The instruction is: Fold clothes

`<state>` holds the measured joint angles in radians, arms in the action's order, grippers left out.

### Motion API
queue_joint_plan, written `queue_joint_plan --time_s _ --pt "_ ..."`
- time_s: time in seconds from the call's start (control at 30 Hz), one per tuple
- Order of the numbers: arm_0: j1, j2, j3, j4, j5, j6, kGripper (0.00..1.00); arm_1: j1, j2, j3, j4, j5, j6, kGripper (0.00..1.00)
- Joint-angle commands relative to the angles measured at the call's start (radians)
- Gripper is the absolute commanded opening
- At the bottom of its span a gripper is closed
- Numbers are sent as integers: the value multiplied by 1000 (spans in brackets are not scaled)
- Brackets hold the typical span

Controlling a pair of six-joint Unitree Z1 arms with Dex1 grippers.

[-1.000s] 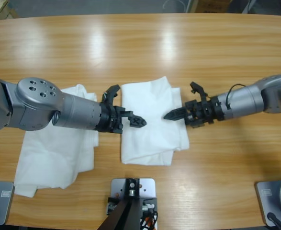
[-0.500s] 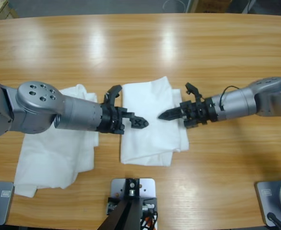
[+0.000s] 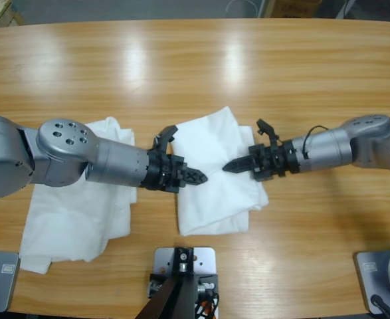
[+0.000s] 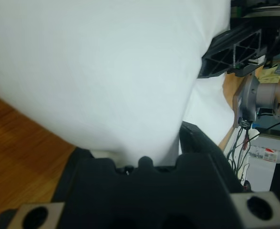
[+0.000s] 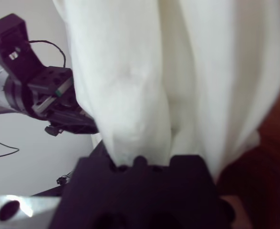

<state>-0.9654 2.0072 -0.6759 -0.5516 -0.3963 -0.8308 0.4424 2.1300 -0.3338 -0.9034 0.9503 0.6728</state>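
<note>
In the left wrist view, white cloth runs straight down into the black gripper body, so the left jaws are closed on the folded white garment. In the high view they sit at that garment's left edge, just left of the frame's centre. The right wrist view shows the same thing: a bunched fold of white fabric drops right into the gripper body, so the right jaws are clamped on the cloth too. In the high view they come to a point over the garment's middle-right part, a little above and to the right of the left jaws. The two grippers face each other across the cloth, near but apart.

The folded garment lies at the centre of the frame as a tilted, roughly rectangular bundle, its upper end leaning slightly left and its lower edge rumpled into a thick fold. A second white garment lies spread flatter at the lower left, partly under the left arm, which enters from the left edge with a large silver elbow. The two garments lie just beside each other; whether they touch cannot be told. The right arm reaches in from the right edge. Both garments rest on the long wooden surface.
</note>
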Motion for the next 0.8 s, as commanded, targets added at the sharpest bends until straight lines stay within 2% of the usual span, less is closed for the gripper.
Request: queue_joint_plan --time_s 0.03,0.1,0.27,0.43,0.63,0.77,0.8 --pt "-19 85 18 -72 -19 71 0 61 165 62 -95 -12 -11 0" --pt "-20 85 19 -124 -17 82 0 85 142 62 -94 -20 -1 0" --pt "-27 68 10 -154 16 94 0 126 33 63 -11 -117 2 0" --pt "-50 50 33 -148 56 85 0 142 -106 28 194 -183 -28 0" --pt "-52 5 41 -143 89 82 0 159 -212 -71 392 -189 -54 0" --pt "-40 -97 17 -82 105 77 0 187 -317 -254 638 -198 -61 0" --pt "-37 -131 -10 -24 106 80 0 203 -320 -313 680 -203 -61 0"
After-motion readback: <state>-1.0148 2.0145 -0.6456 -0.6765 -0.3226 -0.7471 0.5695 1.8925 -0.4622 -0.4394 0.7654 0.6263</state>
